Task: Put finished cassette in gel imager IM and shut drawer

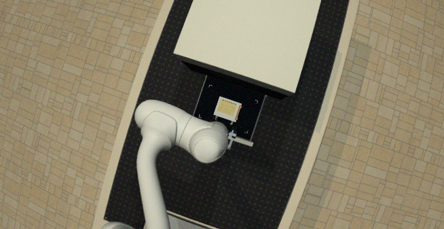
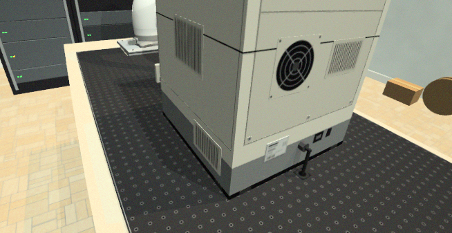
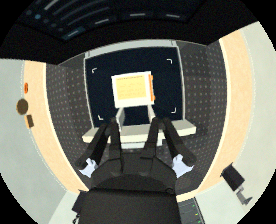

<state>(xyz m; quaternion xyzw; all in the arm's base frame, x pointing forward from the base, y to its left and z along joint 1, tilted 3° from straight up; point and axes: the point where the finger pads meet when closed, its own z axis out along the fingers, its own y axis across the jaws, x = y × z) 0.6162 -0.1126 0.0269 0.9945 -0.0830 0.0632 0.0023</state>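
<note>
The gel imager IM (image 1: 251,30) (image 2: 294,65) stands on the deck with its drawer pulled out toward me. The cassette FINISHED (image 1: 228,109) (image 3: 132,88), white-framed with a tan gel, lies flat on the dark glass (image 1: 208,98) (image 3: 98,96). It sits about midway between the corner marks, long sides along the rectangle's long sides. My gripper (image 1: 233,136) (image 3: 135,110) reaches over the drawer's light front bar (image 1: 245,143) (image 3: 185,127) to the cassette's near edge. Its fingers stand partly apart across the bar, with nothing gripped between them. The exterior view shows only the imager's back and side.
The arm's elbow (image 1: 190,135) hangs over the deck left of the drawer. The arm's base (image 2: 144,13) stands in front of the imager. Server racks (image 2: 34,30) line the far wall. A cardboard box (image 2: 402,90) and a round drum (image 2: 439,95) lie on the floor.
</note>
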